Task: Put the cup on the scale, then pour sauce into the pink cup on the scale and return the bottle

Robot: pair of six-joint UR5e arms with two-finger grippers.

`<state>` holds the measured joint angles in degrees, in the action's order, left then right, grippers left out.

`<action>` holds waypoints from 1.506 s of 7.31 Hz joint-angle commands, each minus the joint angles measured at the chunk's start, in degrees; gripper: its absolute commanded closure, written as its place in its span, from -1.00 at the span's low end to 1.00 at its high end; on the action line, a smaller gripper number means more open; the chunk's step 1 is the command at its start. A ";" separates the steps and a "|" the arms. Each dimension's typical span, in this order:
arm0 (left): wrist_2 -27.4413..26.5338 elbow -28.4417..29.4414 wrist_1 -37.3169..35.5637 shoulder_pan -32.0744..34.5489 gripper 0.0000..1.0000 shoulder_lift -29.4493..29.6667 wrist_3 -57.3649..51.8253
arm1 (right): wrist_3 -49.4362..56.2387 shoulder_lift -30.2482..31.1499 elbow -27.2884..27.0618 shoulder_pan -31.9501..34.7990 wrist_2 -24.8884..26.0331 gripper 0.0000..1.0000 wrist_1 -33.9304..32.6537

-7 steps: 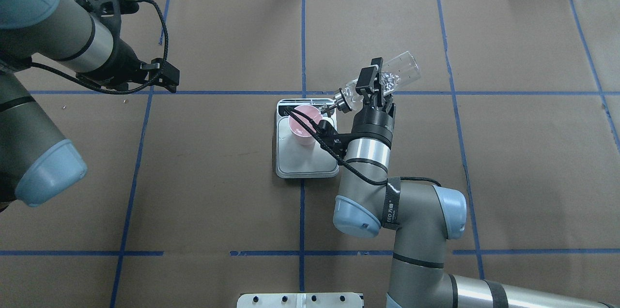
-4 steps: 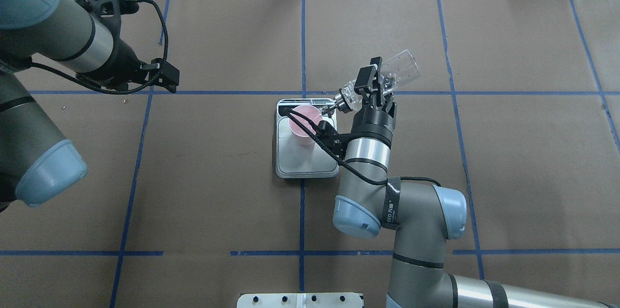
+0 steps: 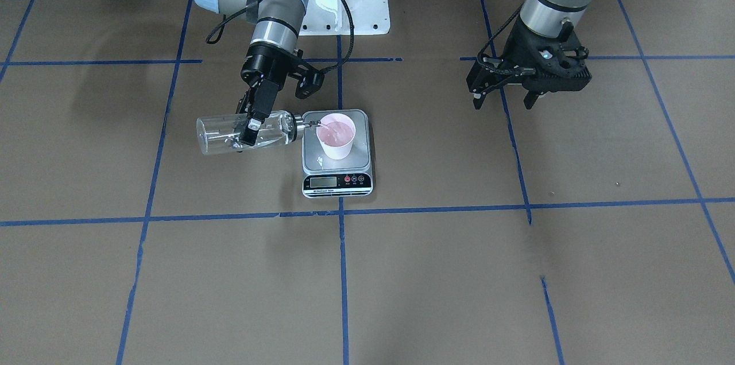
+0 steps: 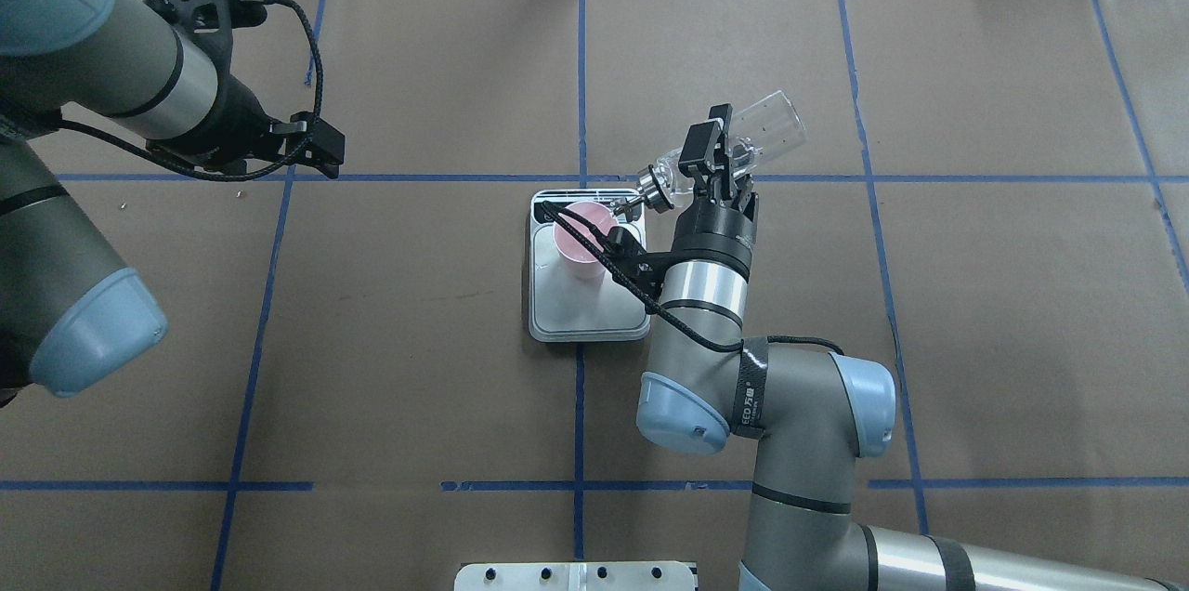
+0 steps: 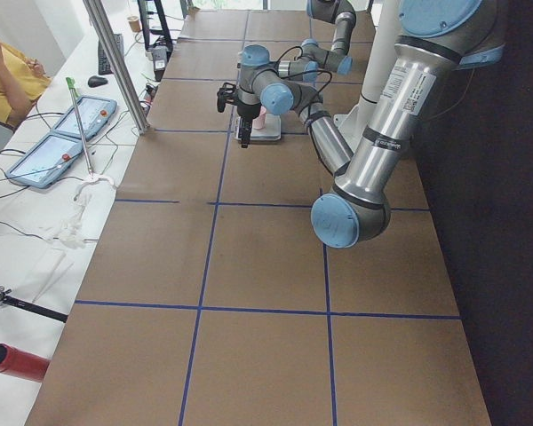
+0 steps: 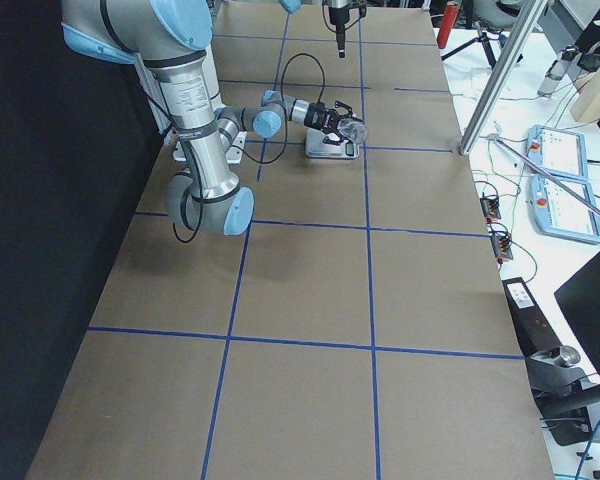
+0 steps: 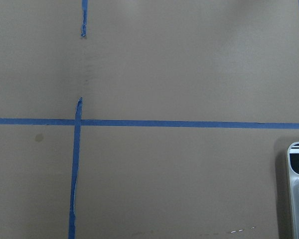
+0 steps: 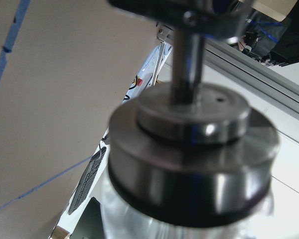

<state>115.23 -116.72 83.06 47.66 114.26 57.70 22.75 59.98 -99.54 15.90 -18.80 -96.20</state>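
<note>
Right claw (image 3: 247, 135) is clamping the sideways bottle (image 3: 215, 135), spout over the cup (image 3: 337, 144); left claw (image 3: 503, 102) is hanging open.

This is a robot lab. A left arm (image 4: 121, 80) and a right arm (image 4: 790, 414) stand at a wide table (image 4: 418, 340). It has brown paper and blue tape lines (image 4: 579, 61) on it. In the left side view, at 9 o'clock, a white bench (image 5: 35, 266) holds control pads (image 5: 44, 158) with red buttons. A person (image 5: 2, 84) sits at 10 o'clock.
</note>
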 commanded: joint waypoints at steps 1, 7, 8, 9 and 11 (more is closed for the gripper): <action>0.00 0.00 0.00 -0.02 -1.00 0.00 -0.04 | -5.56 0.57 -0.65 0.18 -0.10 1.00 0.31; 0.00 -0.09 0.00 -0.02 -1.00 0.18 0.04 | -36.24 3.03 -0.13 -1.04 -1.50 1.00 0.22; 0.00 -0.09 0.00 -0.02 -1.00 0.26 0.04 | -38.63 3.13 -0.65 -1.14 -2.29 1.00 0.31; 0.00 -0.09 0.00 -0.02 -1.00 0.18 0.04 | -47.44 3.22 -1.18 -1.14 -5.34 1.00 0.40; 0.00 -0.09 0.00 -0.02 -1.00 0.26 0.04 | -68.98 4.52 -2.23 -1.14 -9.92 1.00 0.40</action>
<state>115.23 -116.80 83.06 47.64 114.49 57.74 -34.30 63.54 -101.02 14.78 -25.87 -95.82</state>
